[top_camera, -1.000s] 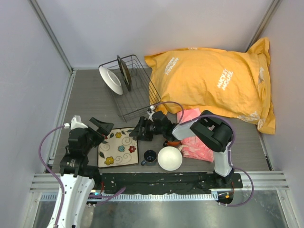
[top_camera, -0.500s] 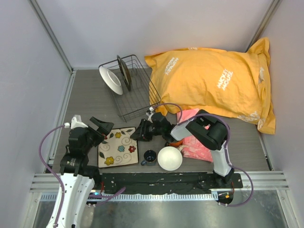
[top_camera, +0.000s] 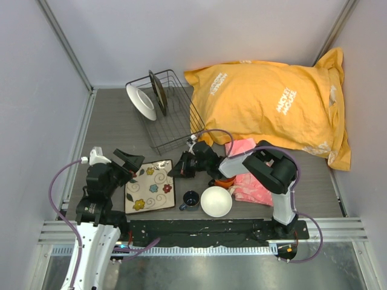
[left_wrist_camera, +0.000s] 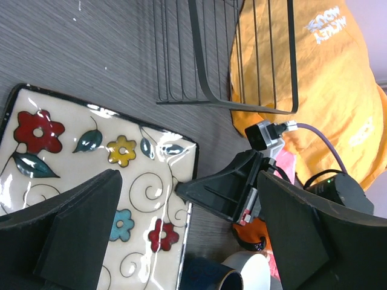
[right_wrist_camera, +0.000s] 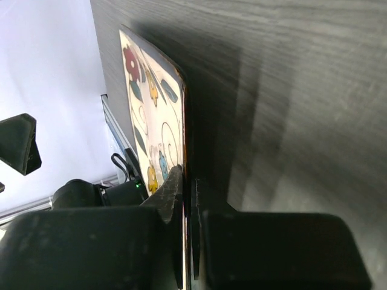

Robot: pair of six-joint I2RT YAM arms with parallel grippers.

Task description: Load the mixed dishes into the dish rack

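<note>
- Dark grey wood-grain table (top_camera: 115,130), pale walls all round, and a metal rail along the near edge.
- The dish rack (top_camera: 175,127) sits at the back, left of centre. A big yellow bag (top_camera: 272,106) lies just beside it on the right, with a pink cloth (top_camera: 249,184) in front of the bag.
- In the rack, the brown-centred plate (top_camera: 158,92) stands on edge, and the white plate (top_camera: 140,101) tilts at the left end.
- The square tray (top_camera: 148,187), cream with flowers and a dark rim, lies front left.
- The dark-blue cup (top_camera: 190,200) and white bowl (top_camera: 216,201) sit just right of the tray. The orange mug (top_camera: 225,181) is half hidden by the right arm.
- The right arm reaches left, low over the table. The right gripper (top_camera: 179,171) is pinching the tray's right edge, fingers (right_wrist_camera: 172,193) pressed onto the rim.
- The left arm hovers over the tray's left side. The left gripper (top_camera: 129,164) is spread wide and holds nothing.
</note>
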